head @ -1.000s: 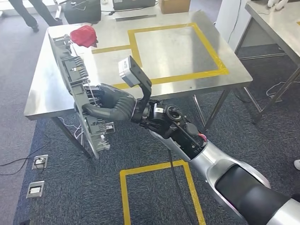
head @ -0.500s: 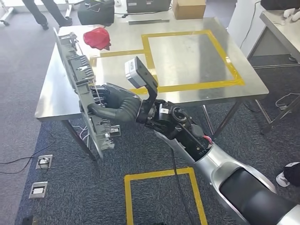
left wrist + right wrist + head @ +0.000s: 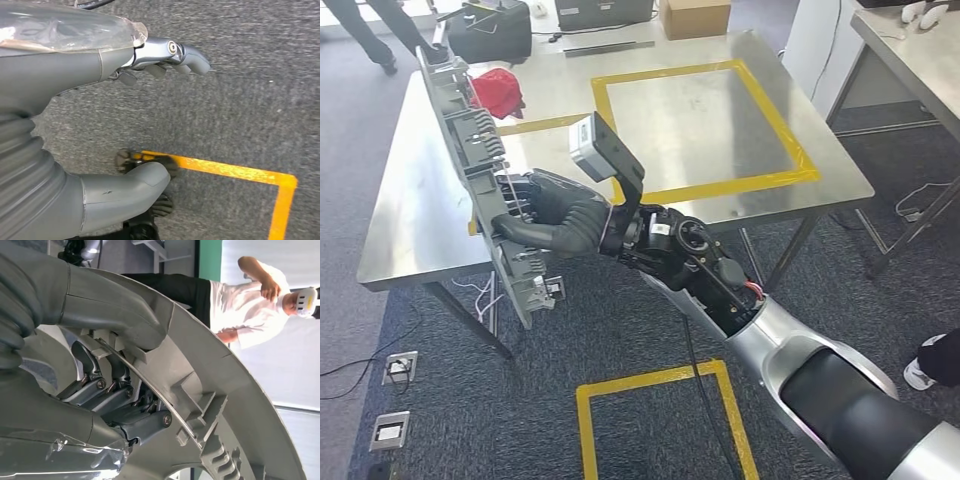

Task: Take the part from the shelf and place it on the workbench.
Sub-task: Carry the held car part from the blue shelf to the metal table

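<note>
Over the workbench's (image 3: 410,215) near-left edge, right hand (image 3: 546,215) gripped the long grey part (image 3: 475,170); left hand (image 3: 113,115) hung with fingers apart, holding nothing.

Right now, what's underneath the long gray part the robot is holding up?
Under the long gray part, gripped by the right hand, lie the steel workbench and, lower down, carpet with cables. The part hides a strip of the tabletop and part of the red cloth.

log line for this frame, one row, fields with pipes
stage: carrying | right hand: grips grey part, over workbench left edge | left hand: holds nothing, above floor | part: not yet set down
</note>
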Robot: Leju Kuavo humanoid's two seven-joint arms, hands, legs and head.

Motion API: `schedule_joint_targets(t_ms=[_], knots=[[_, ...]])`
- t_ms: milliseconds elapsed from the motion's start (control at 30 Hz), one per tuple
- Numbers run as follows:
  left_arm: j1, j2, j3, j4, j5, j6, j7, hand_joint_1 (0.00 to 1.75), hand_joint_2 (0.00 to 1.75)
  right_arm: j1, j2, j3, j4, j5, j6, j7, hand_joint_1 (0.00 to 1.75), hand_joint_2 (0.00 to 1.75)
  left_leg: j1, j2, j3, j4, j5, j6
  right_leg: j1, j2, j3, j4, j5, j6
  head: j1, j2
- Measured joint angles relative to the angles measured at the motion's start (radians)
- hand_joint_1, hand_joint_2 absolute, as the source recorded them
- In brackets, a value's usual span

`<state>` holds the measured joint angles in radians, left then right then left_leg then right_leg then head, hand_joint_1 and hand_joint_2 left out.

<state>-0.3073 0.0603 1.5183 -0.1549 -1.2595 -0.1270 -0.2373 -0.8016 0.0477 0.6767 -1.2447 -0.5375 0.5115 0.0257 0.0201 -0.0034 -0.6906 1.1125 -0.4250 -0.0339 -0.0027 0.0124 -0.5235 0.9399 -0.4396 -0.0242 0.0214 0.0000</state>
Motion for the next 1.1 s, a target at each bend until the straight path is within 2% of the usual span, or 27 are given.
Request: schedule_joint_targets(t_ms=[33, 100, 167, 200, 267, 300, 400, 433, 467, 500, 567, 600, 633, 700, 733, 767, 800, 833, 900, 933, 967, 1000, 1033, 1100], knots=[[0.000, 0.000, 0.000, 0.000, 0.000, 0.000, 0.000, 0.00, 1.75, -0.001, 0.000, 0.000, 0.000, 0.000, 0.000, 0.000, 1.75, 1.75, 0.000, 0.001, 0.023, -0.064, 0.038, 0.003, 0.000, 0.000, 0.007, 0.000, -0.007, 0.003, -0.002, 0.000], [-0.002, 0.000, 0.000, 0.000, 0.000, 0.000, 0.000, 0.00, 1.75, -0.003, 0.000, -0.001, 0.000, 0.001, -0.001, -0.001, 1.75, 1.75, -0.005, 0.002, 0.052, -0.140, 0.048, 0.011, 0.003, 0.000, 0.015, 0.001, -0.020, 0.012, -0.007, 0.000], [-0.003, 0.000, 0.000, 0.000, 0.000, -0.001, 0.000, 0.00, 1.75, -0.006, 0.000, -0.002, 0.001, 0.002, -0.002, -0.002, 1.75, 1.75, -0.008, 0.002, 0.064, -0.158, 0.030, 0.024, 0.007, 0.001, 0.020, 0.004, -0.028, 0.024, -0.009, 0.000], [-0.003, -0.001, 0.000, 0.000, 0.000, -0.001, 0.000, 0.00, 1.75, -0.007, 0.000, -0.002, 0.002, 0.003, -0.003, -0.004, 1.75, 1.75, -0.007, 0.000, 0.070, -0.158, 0.032, 0.031, 0.007, 0.001, 0.023, 0.006, -0.033, 0.031, -0.007, 0.000], [-0.004, -0.002, 0.000, 0.000, 0.000, -0.002, 0.000, 0.00, 1.75, -0.008, 0.000, -0.002, 0.003, 0.004, -0.003, -0.009, 1.75, 1.75, -0.004, -0.001, 0.087, -0.160, 0.029, 0.044, 0.006, -0.002, 0.012, 0.044, -0.048, 0.041, 0.000, 0.000], [-0.005, -0.002, 0.000, 0.000, 0.000, -0.002, 0.000, 0.00, 1.75, -0.009, 0.000, -0.002, 0.004, 0.006, -0.003, -0.013, 1.75, 1.75, -0.004, -0.002, 0.097, -0.161, 0.025, 0.049, 0.004, -0.003, -0.014, 0.093, -0.063, 0.045, 0.005, 0.000], [-0.004, -0.001, 0.000, 0.000, 0.002, -0.003, 0.000, 0.00, 1.75, -0.008, 0.000, -0.002, 0.009, 0.012, -0.001, -0.021, 1.75, 1.75, -0.006, -0.003, 0.123, -0.161, 0.002, 0.056, 0.002, -0.004, -0.137, 0.286, -0.127, 0.051, 0.018, 0.000], [-0.002, -0.001, 0.000, 0.000, 0.003, -0.003, 0.000, 0.00, 1.75, -0.006, 0.000, -0.002, 0.011, 0.014, 0.001, -0.021, 1.75, 1.75, -0.007, -0.004, 0.135, -0.161, -0.008, 0.056, 0.002, -0.004, -0.165, 0.310, -0.139, 0.050, 0.022, 0.000], [-0.001, -0.001, 0.000, 0.000, 0.005, -0.003, 0.000, 0.00, 1.75, -0.004, 0.000, -0.001, 0.013, 0.015, 0.002, -0.022, 1.75, 1.75, -0.009, -0.005, 0.150, -0.161, -0.019, 0.056, 0.003, -0.004, -0.176, 0.297, -0.134, 0.047, 0.026, 0.000], [0.000, -0.001, 0.000, 0.000, 0.006, -0.003, 0.000, 0.00, 1.75, -0.003, 0.000, -0.001, 0.015, 0.017, 0.003, -0.022, 1.75, 1.75, -0.010, -0.006, 0.167, -0.161, -0.031, 0.056, 0.004, -0.004, -0.172, 0.253, -0.106, 0.042, 0.030, 0.000], [0.001, -0.002, 0.000, 0.000, 0.011, -0.004, 0.000, 0.00, 1.75, -0.003, 0.000, -0.001, 0.019, 0.018, 0.006, -0.023, 1.75, 1.75, -0.014, -0.007, 0.199, -0.161, -0.057, 0.053, 0.012, -0.003, -0.148, 0.117, 0.009, 0.023, 0.036, 0.000], [0.002, -0.003, 0.000, 0.000, 0.014, -0.004, -0.001, 0.00, 1.75, -0.004, 0.000, -0.001, 0.022, 0.018, 0.008, -0.025, 1.75, 1.75, -0.014, -0.009, 0.209, -0.162, -0.067, 0.049, 0.017, -0.003, -0.134, 0.065, 0.050, 0.014, 0.037, 0.000], [0.004, -0.003, 0.000, 0.000, 0.016, -0.004, -0.001, 0.00, 1.75, -0.004, 0.001, -0.001, 0.024, 0.018, 0.009, -0.027, 1.75, 1.75, -0.013, -0.008, 0.216, -0.164, -0.076, 0.044, 0.021, -0.003, -0.124, 0.032, 0.080, 0.008, 0.037, 0.000], [0.005, -0.002, 0.000, 0.000, 0.018, -0.005, -0.003, 0.00, 1.75, -0.010, 0.005, -0.001, 0.027, 0.018, 0.010, -0.032, 1.75, 1.75, -0.013, -0.008, 0.225, -0.162, -0.081, 0.032, 0.024, -0.004, -0.105, 0.013, 0.076, 0.001, 0.035, 0.000], [0.005, -0.002, 0.000, 0.000, 0.019, -0.005, -0.004, 0.00, 1.75, -0.014, 0.007, -0.001, 0.027, 0.018, 0.011, -0.034, 1.75, 1.75, -0.012, -0.006, 0.223, -0.146, -0.077, 0.027, 0.022, -0.003, -0.094, 0.006, 0.076, -0.003, 0.035, 0.000], [0.004, -0.003, 0.000, 0.000, 0.019, -0.005, -0.005, 0.00, 1.75, -0.019, 0.009, -0.001, 0.028, 0.018, 0.011, -0.035, 1.75, 1.75, -0.012, -0.005, 0.208, -0.111, -0.071, 0.023, 0.020, -0.003, -0.081, -0.001, 0.071, -0.008, 0.034, 0.000], [0.003, -0.003, 0.000, 0.000, 0.019, -0.005, -0.005, 0.00, 1.75, -0.023, 0.011, -0.001, 0.029, 0.018, 0.011, -0.036, 1.75, 1.75, -0.011, -0.004, 0.177, -0.059, -0.070, 0.019, 0.017, -0.003, -0.067, -0.007, 0.067, -0.012, 0.033, 0.000], [0.003, -0.003, 0.000, 0.000, 0.019, -0.004, -0.005, 0.00, 1.75, -0.025, 0.012, -0.001, 0.031, 0.019, 0.011, -0.037, 1.75, 1.75, -0.009, -0.004, 0.133, 0.006, -0.078, 0.014, 0.015, -0.004, -0.055, -0.011, 0.060, -0.014, 0.029, 0.000], [0.007, -0.001, 0.000, 0.000, 0.019, -0.003, -0.005, 0.00, 1.75, -0.024, 0.012, -0.001, 0.035, 0.020, 0.011, -0.038, 1.75, 1.75, -0.006, -0.004, 0.040, 0.114, -0.128, 0.003, 0.012, -0.003, -0.034, -0.013, 0.041, -0.016, 0.020, 0.000], [0.008, 0.000, 0.000, 0.000, 0.019, -0.002, -0.005, 0.00, 1.75, -0.021, 0.012, -0.001, 0.038, 0.021, 0.011, -0.039, 1.75, 1.75, -0.004, -0.003, 0.006, 0.134, -0.154, -0.002, 0.011, -0.002, -0.022, -0.013, 0.030, -0.014, 0.015, 0.000], [0.009, 0.001, 0.000, 0.000, 0.018, -0.002, -0.005, 0.00, 1.75, -0.018, 0.012, -0.001, 0.040, 0.021, 0.011, -0.039, 1.75, 1.75, -0.002, -0.003, -0.014, 0.122, -0.165, -0.005, 0.009, -0.002, -0.008, -0.013, 0.018, -0.012, 0.012, 0.000], [0.009, 0.002, 0.000, 0.000, 0.018, -0.002, -0.005, 0.00, 1.75, -0.017, 0.012, -0.001, 0.042, 0.021, 0.011, -0.040, 1.75, 1.75, 0.000, -0.002, -0.018, 0.080, -0.148, -0.007, 0.007, -0.001, 0.007, -0.012, 0.004, -0.009, 0.009, 0.000], [0.010, 0.003, 0.000, 0.000, 0.018, -0.002, -0.005, 0.00, 1.75, -0.016, 0.012, 0.000, 0.043, 0.021, 0.011, -0.040, 1.75, 1.75, 0.001, -0.001, -0.011, 0.018, -0.101, -0.009, 0.006, -0.002, 0.023, -0.011, -0.010, -0.005, 0.006, 0.000], [0.011, 0.005, 0.000, 0.000, 0.018, -0.002, -0.005, 0.00, 1.75, -0.017, 0.012, 0.000, 0.047, 0.021, 0.011, -0.041, 1.75, 1.75, 0.002, 0.005, 0.010, -0.111, 0.025, -0.007, 0.007, -0.001, 0.048, -0.006, -0.038, 0.005, -0.004, 0.000]])
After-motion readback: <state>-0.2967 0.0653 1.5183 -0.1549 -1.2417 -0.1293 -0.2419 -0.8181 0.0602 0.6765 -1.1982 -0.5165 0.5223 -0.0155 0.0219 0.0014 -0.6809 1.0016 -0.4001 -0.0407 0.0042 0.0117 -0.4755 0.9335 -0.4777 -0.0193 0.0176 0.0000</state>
